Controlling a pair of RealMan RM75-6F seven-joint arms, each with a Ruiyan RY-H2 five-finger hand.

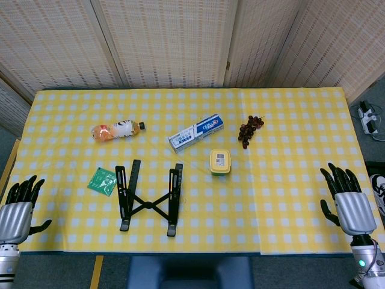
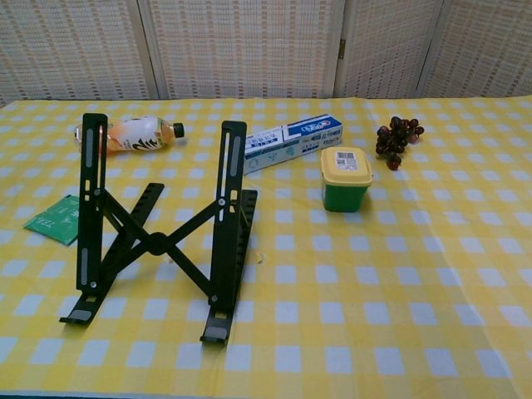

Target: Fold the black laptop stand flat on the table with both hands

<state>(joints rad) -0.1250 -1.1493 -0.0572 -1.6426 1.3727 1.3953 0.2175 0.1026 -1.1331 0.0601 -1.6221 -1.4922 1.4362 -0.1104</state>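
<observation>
The left hand [image 1: 17, 208] hovered at the near left corner of the worktop [image 1: 301, 180], its fingers [image 1: 24, 188] spread and holding nothing. Inward of those fingertips lay a green sachet [image 1: 101, 180], and further out from them an orange drink bottle [image 1: 114, 130] on its side, capped, with orange liquid visible inside.

Just beyond the sachet stood the black laptop stand [image 1: 148, 198], unfolded near the front edge, its two slotted rails raised and joined by a crossed brace; neither hand touched it. It sat much closer to the left fingers than to the right ones.

Past it lay a blue-and-white toothpaste box [image 1: 196, 132], closed, its contents unseen. Next came a small green tub with a yellow lid [image 1: 220, 161], lid on, so what it held could not be told. A bunch of dark grapes [image 1: 249, 129] lay loose on the cloth.

The right hand [image 1: 348, 205] hung at the near right edge, fingers [image 1: 337, 179] apart and empty, well away from everything.

The likely trouble: the stand looked light and hinged, so a push from one side alone might slide or tip it rather than collapse it, and a wide sweep could knock the sachet or the tub. The right arm's long reach also risked the two hands arriving unevenly.
</observation>
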